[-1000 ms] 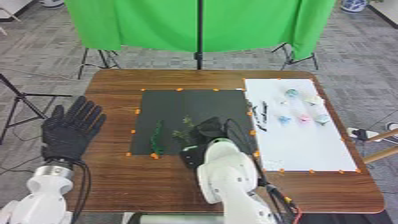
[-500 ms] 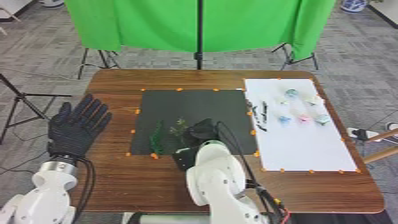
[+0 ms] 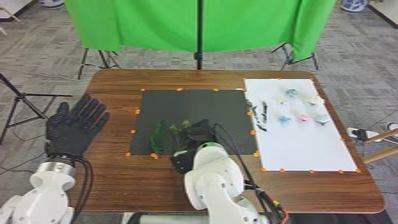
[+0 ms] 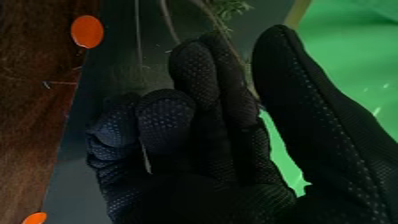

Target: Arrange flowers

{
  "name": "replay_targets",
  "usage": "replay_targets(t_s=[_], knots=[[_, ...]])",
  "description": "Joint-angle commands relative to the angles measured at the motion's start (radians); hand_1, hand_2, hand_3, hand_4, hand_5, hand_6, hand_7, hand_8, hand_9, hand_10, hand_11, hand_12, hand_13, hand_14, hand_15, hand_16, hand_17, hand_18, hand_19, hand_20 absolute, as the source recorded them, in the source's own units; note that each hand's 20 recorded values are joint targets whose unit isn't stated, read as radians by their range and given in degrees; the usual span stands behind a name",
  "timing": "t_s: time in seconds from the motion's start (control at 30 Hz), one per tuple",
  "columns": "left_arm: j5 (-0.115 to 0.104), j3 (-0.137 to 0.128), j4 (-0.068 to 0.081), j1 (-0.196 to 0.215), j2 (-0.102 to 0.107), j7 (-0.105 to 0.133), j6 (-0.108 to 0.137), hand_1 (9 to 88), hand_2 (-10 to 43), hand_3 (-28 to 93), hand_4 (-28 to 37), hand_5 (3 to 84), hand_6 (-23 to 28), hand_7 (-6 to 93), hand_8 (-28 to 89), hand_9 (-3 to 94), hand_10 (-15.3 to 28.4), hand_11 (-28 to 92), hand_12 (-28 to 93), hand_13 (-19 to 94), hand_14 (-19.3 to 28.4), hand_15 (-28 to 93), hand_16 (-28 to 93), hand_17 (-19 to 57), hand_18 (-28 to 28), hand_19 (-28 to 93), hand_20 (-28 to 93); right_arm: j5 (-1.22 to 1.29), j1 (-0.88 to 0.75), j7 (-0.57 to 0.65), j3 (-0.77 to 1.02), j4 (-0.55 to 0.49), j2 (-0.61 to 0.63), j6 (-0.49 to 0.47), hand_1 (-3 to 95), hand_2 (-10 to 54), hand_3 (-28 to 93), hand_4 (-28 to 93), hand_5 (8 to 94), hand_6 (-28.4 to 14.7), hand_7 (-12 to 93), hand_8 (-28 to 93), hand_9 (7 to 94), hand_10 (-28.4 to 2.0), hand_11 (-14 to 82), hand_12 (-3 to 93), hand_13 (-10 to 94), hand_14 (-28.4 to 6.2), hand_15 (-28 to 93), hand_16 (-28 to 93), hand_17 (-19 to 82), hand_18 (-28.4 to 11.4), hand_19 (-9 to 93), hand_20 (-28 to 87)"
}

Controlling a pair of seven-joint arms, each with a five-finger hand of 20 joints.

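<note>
My right hand [image 3: 197, 135] is low over the near part of the black mat [image 3: 206, 106], with the leafy sprig [image 3: 177, 130] at its ten o'clock. In the wrist view its fingers [image 4: 165, 119] are curled in narrow around the sprig's thin stalks, while the thumb [image 4: 306, 97] stands apart; how firm the hold is, I can't tell. The fuzzy green stem [image 3: 157, 137] lies on the mat at the hand's nine o'clock, and the pale flower heads [image 3: 304, 118] sit on the white sheet [image 3: 304, 150] at its two o'clock. My left hand [image 3: 73, 131] rests over the counter [image 3: 115, 182] at the mat's nine o'clock, fingers straight and slightly apart.

I judge the step in hand to be securing this sprig, fairly early in the arranging. To do it well, I'd bring the thumb in gently against the stalks before any lift, because a loose curl could let them slide out. Too hard a squeeze would bend them. I'd then raise it straight up, leaves clear of the palm, and avoid swinging towards nine o'clock, where the leaves could snag the fuzzy green stem and drag it along.
</note>
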Motion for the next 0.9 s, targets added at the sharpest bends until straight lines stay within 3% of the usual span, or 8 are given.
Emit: replay_targets(t_s=[0.03,0.2,0.47,0.5,0.57,0.67,0.73,0.9], knots=[[-0.008,-0.023,-0.016,0.045,-0.009,0.032,-0.009,27.6,15.6,73,-28.3,47.2,7.8,13.9,-8,40.1,14.0,18,13,31,14.4,36,-4,-0.1,12.1,26,15,-0.062,-0.013,-0.06,-0.018,-0.018,0.054,-0.073,52.6,-9.5,70,-22,68.4,-7.8,25,13,75.0,-16.2,37.4,47.5,65,-19.1,77,41,42,-28.4,93,46],[-0.011,-0.031,-0.019,0.055,-0.018,0.044,-0.013,27.6,15.5,73,-28.2,47.3,7.8,14.0,-8,40.1,14.0,18,13,31,14.3,36,-4,-0.1,12.2,26,15,-0.159,-0.008,-0.124,-0.033,-0.032,0.096,-0.076,49.5,-9.5,71,-21,68.9,-8.4,18,5,75.0,-17.4,38.2,43.2,65,-19.4,77,41,41,-28.4,93,45],[-0.014,-0.057,-0.029,0.079,-0.029,0.073,-0.024,27.6,15.5,73,-28.3,47.3,7.8,14.0,-8,40.1,14.2,18,13,31,14.2,36,-4,-0.1,12.2,26,15,-0.267,0.004,-0.304,-0.062,-0.101,0.177,-0.06,43.7,-8.8,74,-18,67.9,-8.7,18,-7,73.7,-19.0,43.4,32.2,65,-19.8,77,41,41,-28.4,93,45],[-0.014,-0.062,-0.031,0.084,-0.032,0.073,-0.025,27.6,15.5,73,-28.3,47.3,7.8,14.0,-8,40.2,14.2,18,13,31,14.2,36,-4,-0.1,12.2,26,15,-0.233,-0.004,-0.35,-0.047,-0.12,0.179,-0.12,42.8,-7.4,74,-18,67.8,-8.8,18,-7,73.7,-19.1,43.3,31.5,64,-19.8,77,41,41,-28.4,93,45],[-0.014,-0.066,-0.034,0.09,-0.034,0.079,-0.025,27.6,15.5,73,-28.3,47.3,7.8,14.0,-8,40.2,14.2,18,13,31,14.3,36,-4,-0.1,12.2,26,15,-0.148,-0.002,-0.345,-0.025,-0.154,0.17,-0.257,43.2,-4.4,72,-20,69.1,-8.0,22,9,73.5,-19.4,42.8,31.2,63,-20.0,76,41,39,-28.1,93,43],[-0.02,-0.061,-0.033,0.088,-0.032,0.08,-0.021,27.6,15.6,73,-28.3,47.3,7.8,14.1,-8,40.2,14.2,18,13,31,14.3,36,-4,-0.1,12.2,26,15,-0.1,-0.005,-0.34,0.014,-0.175,0.135,-0.488,43.2,-0.1,70,-20,71.3,-7.4,22,11,73.9,-19.5,42.4,31.2,63,-20.2,76,42,38,-28.1,93,43],[-0.017,-0.056,-0.031,0.082,-0.032,0.077,-0.022,27.6,15.5,73,-28.3,47.4,7.8,14.1,-8,40.2,14.1,18,13,31,14.3,36,-4,-0.1,12.2,26,15,-0.096,-0.009,-0.336,0.015,-0.179,0.128,-0.543,40.5,5.8,70,-20,73.3,-6.8,17,2,74.1,-20.0,41.6,31.8,62,-20.7,76,42,36,-28.3,93,44],[-0.02,-0.056,-0.031,0.079,-0.029,0.073,-0.019,27.6,15.6,73,-28.3,47.3,7.8,14.3,-8,40.2,14.3,18,13,31,14.3,36,-4,-0.1,12.2,26,15,-0.095,-0.014,-0.334,0.002,-0.194,0.126,-0.611,37.6,11.2,70,-18,74.1,-6.6,13,-8,74.8,-20.6,40.5,32.5,62,-21.6,76,43,36,-28.4,92,46]])
